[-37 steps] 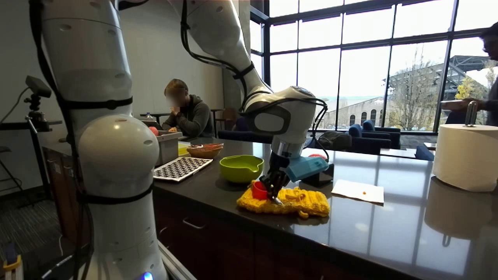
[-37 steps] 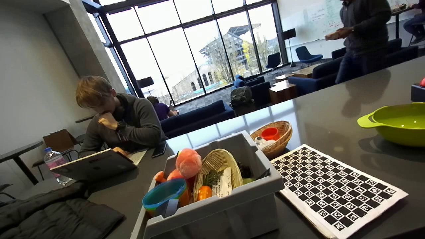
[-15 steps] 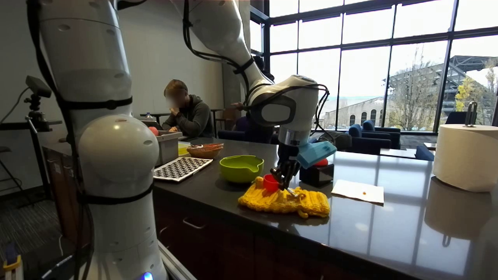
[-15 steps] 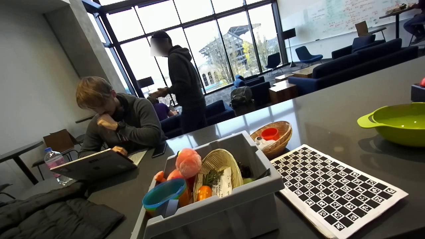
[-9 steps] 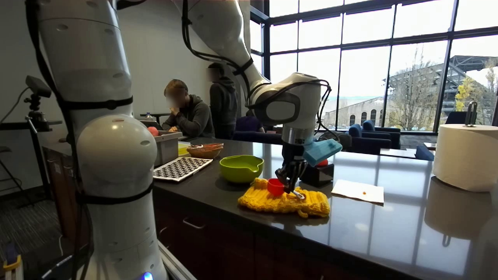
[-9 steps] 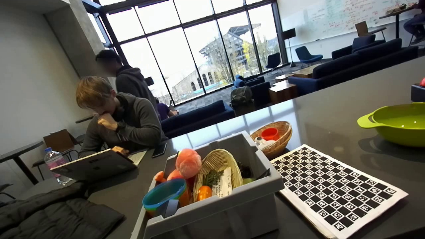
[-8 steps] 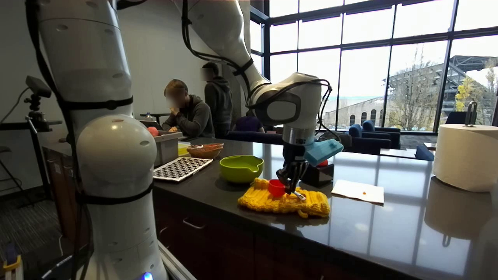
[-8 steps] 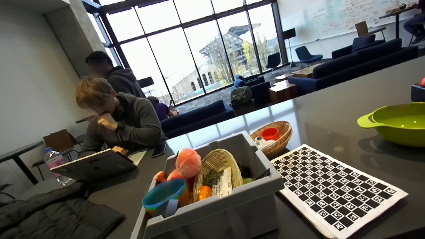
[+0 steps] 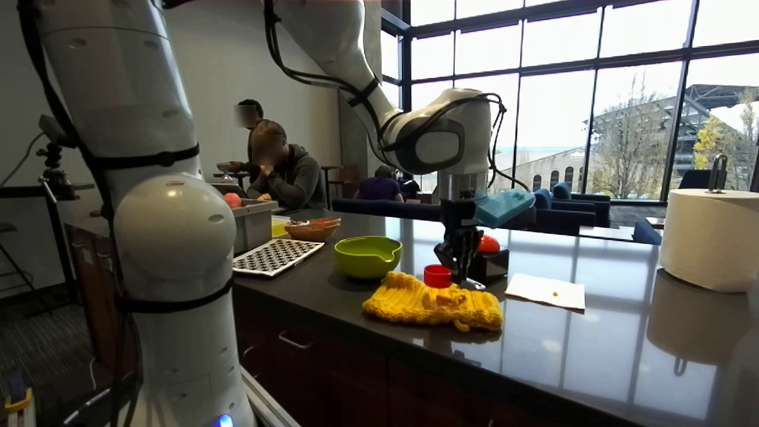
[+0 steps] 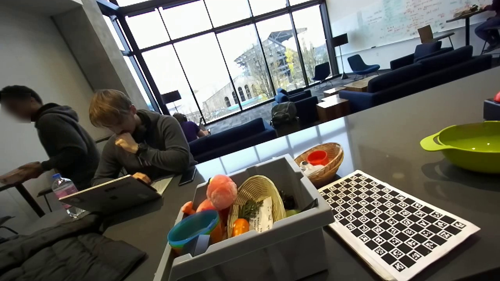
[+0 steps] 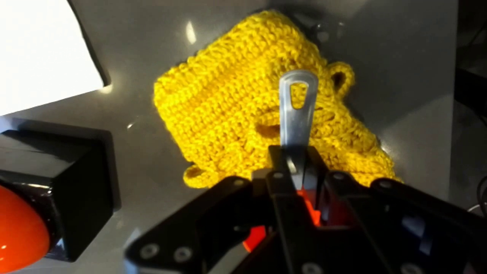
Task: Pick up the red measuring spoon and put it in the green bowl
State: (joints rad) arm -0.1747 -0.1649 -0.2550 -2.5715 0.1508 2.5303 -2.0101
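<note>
The red measuring spoon has a red cup (image 9: 437, 276) and a metal handle (image 11: 298, 121) with a slot near its end. My gripper (image 9: 461, 276) is shut on the handle; the fingertips clamp it in the wrist view (image 11: 295, 161). The spoon is held up over the back part of the yellow knitted cloth (image 9: 436, 305). In the wrist view most of the cup is hidden behind the fingers. The green bowl (image 9: 367, 259) stands to the left of the spoon in an exterior view and shows no contents; it is also in another exterior view (image 10: 474, 152).
A black box (image 9: 492, 267) with a red-orange round thing (image 9: 488, 244) stands close behind the gripper. A white napkin (image 9: 545, 292) and a paper towel roll (image 9: 711, 240) lie to the right. A checkered board (image 9: 278, 257), wicker basket (image 10: 328, 168) and grey bin (image 10: 250, 246) are beyond the bowl.
My gripper has moved up and to the right in an exterior view, and the spoon has risen with it from the yellow cloth. The bowl has not moved. A person walks past behind.
</note>
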